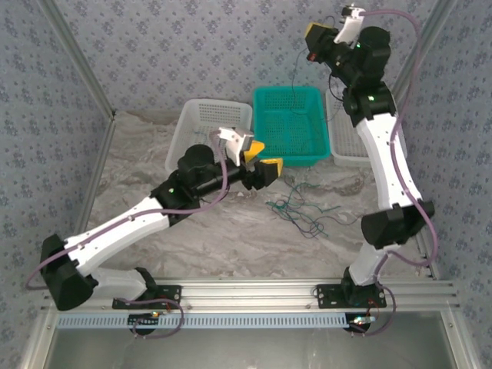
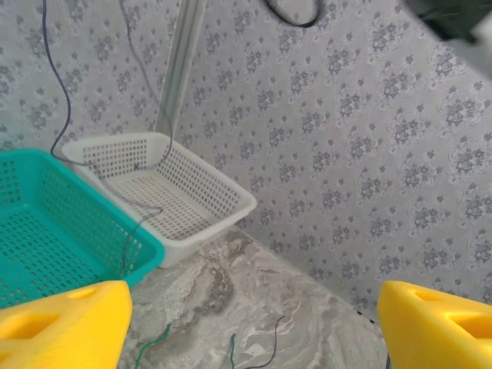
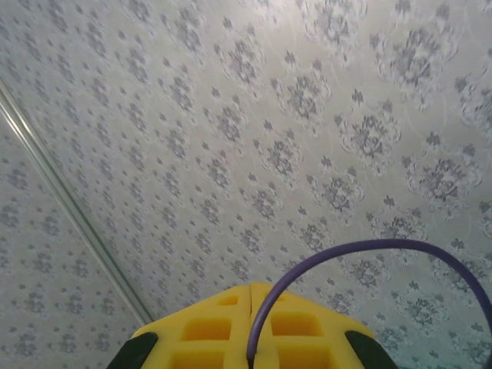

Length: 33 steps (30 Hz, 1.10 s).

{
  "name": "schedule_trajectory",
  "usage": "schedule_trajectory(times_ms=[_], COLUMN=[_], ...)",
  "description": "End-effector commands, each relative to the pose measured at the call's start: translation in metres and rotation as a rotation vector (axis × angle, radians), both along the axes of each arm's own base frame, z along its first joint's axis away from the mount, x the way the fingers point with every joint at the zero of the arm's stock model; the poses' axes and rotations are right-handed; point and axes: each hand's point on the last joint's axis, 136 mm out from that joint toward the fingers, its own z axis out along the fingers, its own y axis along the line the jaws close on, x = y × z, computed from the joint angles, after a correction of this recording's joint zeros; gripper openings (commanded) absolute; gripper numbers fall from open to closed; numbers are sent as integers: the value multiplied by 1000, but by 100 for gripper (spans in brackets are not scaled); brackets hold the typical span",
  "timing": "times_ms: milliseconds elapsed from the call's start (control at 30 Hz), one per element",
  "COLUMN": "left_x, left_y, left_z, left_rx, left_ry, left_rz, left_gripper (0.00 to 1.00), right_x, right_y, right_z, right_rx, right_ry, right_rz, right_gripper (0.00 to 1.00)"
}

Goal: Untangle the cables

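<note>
Though the open left gripper pins nothing, the tangle on the table near the teal basket does not drag after the dark cable that the right gripper clamps high at far right.

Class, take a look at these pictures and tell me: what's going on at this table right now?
The right gripper is raised high near the back wall and shut on one thin cable, which dangles down over the teal basket. The left gripper hovers open and empty just in front of that basket. The tangled cables lie in a loose heap on the table, not yet sorted.
</note>
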Motion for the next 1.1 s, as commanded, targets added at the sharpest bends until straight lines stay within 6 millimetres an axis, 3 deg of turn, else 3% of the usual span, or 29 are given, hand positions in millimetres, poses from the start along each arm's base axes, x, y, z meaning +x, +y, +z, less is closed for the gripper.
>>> schedule_trajectory(times_ms=[0,133,267,400,467,600,733,767,833,867,967,1067], left_x=[-5,-11,-14,-17,-16,-14,-12,-11,-9,-8,-6,-3], left_y=[19,40,52,57,58,57,52,51,48,46,43,38], left_z=[6,-3,-12,-17,-19,-24,-28,-29,-30,-31,-34,-41], left_rx=[-15,-22,-12,-3,-2,5,12,15,24,28,45,71], left_ry=[-34,-23,-9,7,12,24,30,34,39,40,45,56], left_rz=[46,91,121,125,130,139,131,131,127,126,124,122], left_gripper=[84,87,88,88,88,88,88,88,88,88,88,88], right_x=[10,48,79,87,85,78,65,61,51,46,30,12], right_y=[11,26,39,48,42,5,4,5,-2,-9,-30,-37], right_z=[5,-61,-155,-250,-286,-342,-355,-348,-333,-322,-292,-268], right_rx=[-48,-96,-132,-208,-254,-242,-261,-280,-320,-342,-306,-226], right_ry=[-47,73,265,497,608,846,953,954,964,958,945,908], right_rz=[33,63,75,68,4,-229,-204,-193,-243,-287,-377,-351], right_gripper=[0,0,0,0,0,3,30,45,90,100,100,100])
